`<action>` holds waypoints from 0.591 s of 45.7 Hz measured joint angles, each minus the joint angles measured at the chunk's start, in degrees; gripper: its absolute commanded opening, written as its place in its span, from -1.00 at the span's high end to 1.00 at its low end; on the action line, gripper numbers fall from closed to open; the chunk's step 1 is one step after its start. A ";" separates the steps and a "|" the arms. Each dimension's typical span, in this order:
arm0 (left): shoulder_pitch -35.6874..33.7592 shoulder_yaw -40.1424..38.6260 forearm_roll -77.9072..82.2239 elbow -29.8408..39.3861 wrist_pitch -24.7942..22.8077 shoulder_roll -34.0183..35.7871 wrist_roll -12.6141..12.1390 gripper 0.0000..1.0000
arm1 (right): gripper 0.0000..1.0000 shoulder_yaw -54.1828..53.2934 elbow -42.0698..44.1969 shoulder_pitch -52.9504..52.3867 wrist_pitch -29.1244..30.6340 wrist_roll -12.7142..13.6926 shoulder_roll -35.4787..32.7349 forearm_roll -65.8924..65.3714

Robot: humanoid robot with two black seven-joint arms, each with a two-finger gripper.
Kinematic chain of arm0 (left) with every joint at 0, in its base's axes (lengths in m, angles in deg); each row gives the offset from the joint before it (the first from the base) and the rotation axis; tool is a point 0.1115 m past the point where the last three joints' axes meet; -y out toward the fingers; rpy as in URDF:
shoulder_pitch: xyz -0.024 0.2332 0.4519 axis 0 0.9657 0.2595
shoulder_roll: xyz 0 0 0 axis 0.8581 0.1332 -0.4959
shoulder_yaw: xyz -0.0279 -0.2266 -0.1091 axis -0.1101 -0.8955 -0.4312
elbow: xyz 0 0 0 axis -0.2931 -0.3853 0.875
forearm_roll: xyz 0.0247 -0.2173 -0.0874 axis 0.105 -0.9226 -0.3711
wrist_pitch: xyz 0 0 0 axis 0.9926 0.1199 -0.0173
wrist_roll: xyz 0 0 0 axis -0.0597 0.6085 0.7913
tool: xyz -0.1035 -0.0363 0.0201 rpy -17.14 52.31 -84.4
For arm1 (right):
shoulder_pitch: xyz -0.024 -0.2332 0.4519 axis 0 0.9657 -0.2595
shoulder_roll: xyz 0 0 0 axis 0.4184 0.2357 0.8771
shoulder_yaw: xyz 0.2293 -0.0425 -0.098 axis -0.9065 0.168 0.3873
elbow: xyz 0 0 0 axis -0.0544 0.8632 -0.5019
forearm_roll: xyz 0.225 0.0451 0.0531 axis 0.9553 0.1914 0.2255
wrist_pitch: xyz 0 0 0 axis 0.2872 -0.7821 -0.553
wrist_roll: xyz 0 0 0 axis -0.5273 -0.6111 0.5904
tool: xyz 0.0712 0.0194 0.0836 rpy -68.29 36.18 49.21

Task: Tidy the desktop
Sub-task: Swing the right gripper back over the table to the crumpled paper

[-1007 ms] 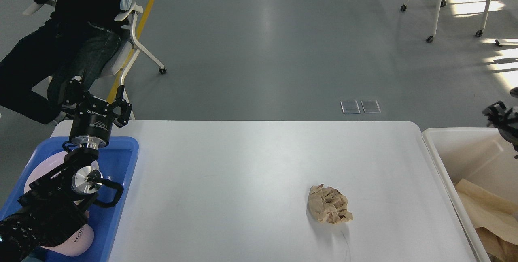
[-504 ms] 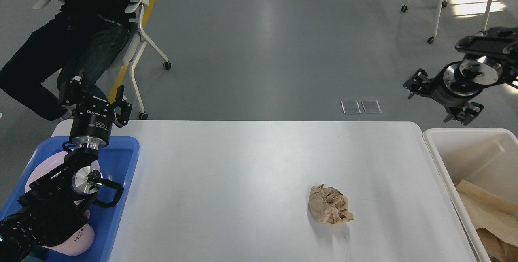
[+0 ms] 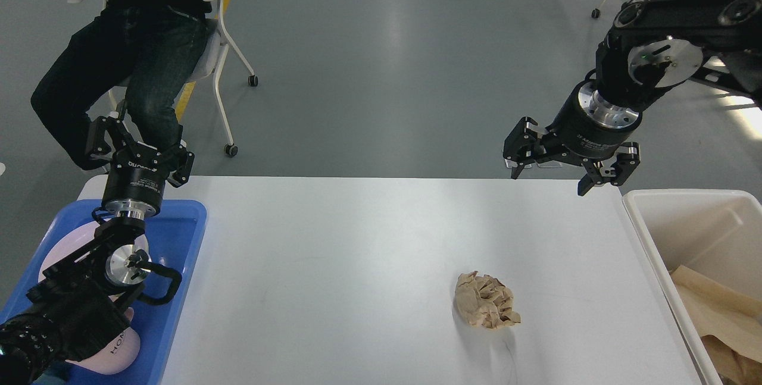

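- Bench (image 3: 357, 242): white top, bare but for one crumpled ball of brown paper (image 3: 485, 308), lying right of centre toward the near edge.
- Cream bin (image 3: 646, 236) sits against the bench's right end; brown paper already lies in it. Blue tray (image 3: 178, 254) at the left end, holding a pale pink dish (image 3: 56, 254).
- Judged step: right arm to collect the paper ball and drop it in the bin.
- Right end effector (image 3: 562, 172): fingers spread apart, nothing between them. It hangs above the far edge of the bench, well apart from the ball, wrist angled down and to the left.
- To do it well: bring the end effector toward the near side until it is over the ball, turn the wrist to point straight down, and keep the fingers wide enough to straddle the whole wad. Close gently; crumpled paper compresses and may slip if pinched at a loose flap. Lift clear of the bin's rim before moving across.
- Left end effector (image 3: 140, 147): fingers apart, empty, pointing up and away over the far end of the tray; forearm lies above the tray. It looks parked.
- Seated person (image 3: 137, 46) beyond the left corner, clear of both arms.
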 measured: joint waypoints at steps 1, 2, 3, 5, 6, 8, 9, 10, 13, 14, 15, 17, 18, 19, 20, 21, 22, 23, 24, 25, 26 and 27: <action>0.00 0.00 -0.01 0.00 0.00 0.00 0.00 -0.93 | -1.00 -0.26 0.26 1.18 -0.45 0.00 0.05 0.00; 0.00 0.00 0.00 0.00 0.00 0.00 0.00 -0.93 | -1.00 -0.66 0.59 2.69 -1.14 0.00 0.17 0.00; 0.00 0.00 0.00 0.00 0.00 0.00 0.01 -0.93 | -1.00 -1.07 0.92 4.02 -1.87 0.00 0.38 -0.02; 0.00 0.00 0.00 0.00 0.00 0.00 0.02 -0.93 | -1.00 -1.98 1.55 6.85 -3.74 -0.02 1.07 -0.04; 0.00 0.00 0.01 0.00 0.00 0.00 0.03 -0.93 | -1.00 -2.47 1.80 8.54 -4.88 -0.02 1.58 -0.09; 0.00 0.00 0.01 0.00 0.00 0.00 0.03 -0.93 | -1.00 -3.10 2.02 10.99 -6.54 -0.03 2.42 -0.26; 0.00 0.00 0.01 0.00 0.00 0.00 0.03 -0.93 | -1.00 -3.34 2.12 12.30 -7.34 -0.03 2.85 -0.42; 0.00 0.00 0.00 0.00 0.00 0.00 0.03 -0.93 | -1.00 -3.51 2.21 13.23 -7.81 -0.02 3.13 -0.56; 0.00 0.00 0.01 0.00 0.00 0.00 0.03 -0.93 | -1.00 -3.89 2.35 15.74 -8.60 -0.03 3.76 -0.86; 0.00 0.00 0.00 0.00 0.00 0.00 0.03 -0.93 | -1.00 -4.03 2.39 16.39 -8.71 -0.02 3.96 -0.94; 0.00 0.00 0.00 0.00 0.00 0.00 0.03 -0.93 | -1.00 -4.25 2.46 17.14 -8.82 -0.02 4.25 -1.00; 0.00 0.00 0.00 0.00 0.00 0.00 0.03 -0.93 | -1.00 -4.75 2.54 18.22 -8.90 -0.02 4.86 -1.07; 0.00 0.00 0.00 0.00 0.00 0.00 0.03 -0.93 | -1.00 -5.04 2.63 18.76 -8.91 -0.03 5.18 -1.11; 0.00 0.00 0.00 0.00 0.00 0.00 0.03 -0.93 | -1.00 -5.40 2.77 19.41 -8.92 -0.02 5.54 -1.18; 0.00 0.00 0.00 0.00 0.00 0.00 0.03 -0.93 | -1.00 -5.71 2.95 19.90 -8.92 -0.02 5.79 -1.29; 0.00 0.00 0.01 0.00 0.00 0.00 0.03 -0.93 | -1.00 -6.00 3.17 20.38 -8.95 -0.02 6.06 -1.45; 0.00 0.00 0.00 0.00 0.00 0.00 0.03 -0.93 | -1.00 -6.38 3.42 20.92 -8.95 -0.03 6.35 -1.70; 0.00 0.00 0.00 0.00 0.00 0.00 0.03 -0.93 | -1.00 -6.70 3.60 21.32 -8.94 -0.02 6.57 -1.96; 0.00 0.00 0.01 0.00 0.00 0.00 0.03 -0.93 | -1.00 -7.04 3.73 21.72 -8.94 -0.03 6.79 -2.29; 0.00 0.00 0.02 0.00 0.00 0.00 0.03 -0.93 | -1.00 -7.45 3.84 22.20 -8.94 -0.03 7.06 -2.79; 0.00 0.00 0.02 0.00 0.00 0.00 0.03 -0.93 | -1.00 -7.77 3.90 22.54 -8.94 -0.02 7.26 -3.25; 0.00 0.00 0.02 0.00 0.00 0.00 0.03 -0.93 | -1.00 -8.08 3.95 22.84 -8.94 -0.02 7.49 -3.76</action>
